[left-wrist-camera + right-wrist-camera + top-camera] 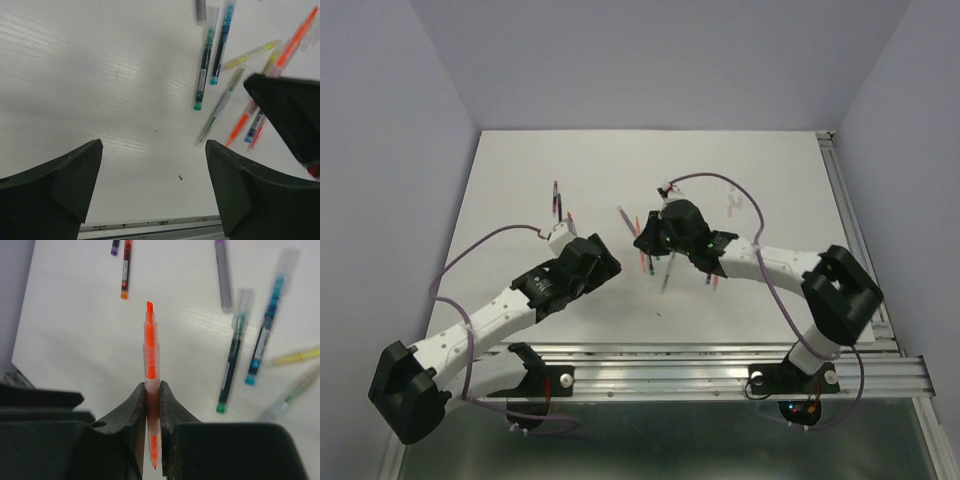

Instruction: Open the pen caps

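Fingers [130,412] of the right tool [152,387] pinch a bare-tipped orange pen [150,340]; left tool [153,145] spread wide.

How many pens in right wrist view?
8: orange pen in the right gripper; purple pen and dark red pen top left; grey pen top centre; green pen and blue pen mid-right; yellow pen and pale green pen at right edge. Others may be hidden.

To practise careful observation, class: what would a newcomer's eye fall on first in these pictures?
First, the orange pen clamped between the fingers of the right gripper, its chisel tip bare in the right wrist view. Next, the left gripper, open above the white table, with a green pen and a blue pen lying side by side at the upper right of its view.
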Robot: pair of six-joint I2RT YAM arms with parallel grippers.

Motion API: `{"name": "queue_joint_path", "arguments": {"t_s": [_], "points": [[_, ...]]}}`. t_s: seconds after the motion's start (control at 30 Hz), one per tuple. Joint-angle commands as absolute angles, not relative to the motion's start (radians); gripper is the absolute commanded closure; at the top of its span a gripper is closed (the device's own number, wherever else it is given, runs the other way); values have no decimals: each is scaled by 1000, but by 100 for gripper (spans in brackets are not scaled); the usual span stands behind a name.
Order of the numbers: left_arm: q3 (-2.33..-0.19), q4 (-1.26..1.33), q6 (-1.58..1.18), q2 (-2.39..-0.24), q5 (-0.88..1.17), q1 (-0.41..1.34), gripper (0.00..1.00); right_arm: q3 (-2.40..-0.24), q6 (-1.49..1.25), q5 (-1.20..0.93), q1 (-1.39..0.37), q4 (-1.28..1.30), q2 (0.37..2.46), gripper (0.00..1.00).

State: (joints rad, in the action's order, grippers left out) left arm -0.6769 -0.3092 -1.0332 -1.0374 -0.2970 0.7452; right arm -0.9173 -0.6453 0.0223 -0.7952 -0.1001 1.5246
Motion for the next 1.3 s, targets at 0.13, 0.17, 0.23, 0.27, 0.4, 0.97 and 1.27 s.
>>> {"name": "queue_joint_path", "arguments": {"t_s": [0.13, 0.17, 0.23, 0.27, 0.4, 0.97, 1.27], "points": [[-604, -416, -1141, -737, -388, 750, 1, -1505, -551, 83, -833, -69, 2061, 97], [-607, -434, -1143, -724, -400, 749, 1, -1570, -539, 80, -844, -55, 2103, 97], [-606, -463, -1132, -686, -419, 749, 1, -1740, -520, 67, -848, -5, 2233, 95], [-604, -477, -1129, -675, -420, 749, 1, -1797, -517, 69, -850, 42, 2278, 94], [-586, -495, -1118, -598, -440, 749, 1, -2038, -502, 69, -859, 185, 2440, 86], [-549, -512, -1092, -425, -472, 747, 1, -1954, -324, 178, -865, 222, 2309, 37], [-548, -465, -1080, -463, -471, 747, 1, -1825, -218, 250, -796, 296, 2221, 37]]}}
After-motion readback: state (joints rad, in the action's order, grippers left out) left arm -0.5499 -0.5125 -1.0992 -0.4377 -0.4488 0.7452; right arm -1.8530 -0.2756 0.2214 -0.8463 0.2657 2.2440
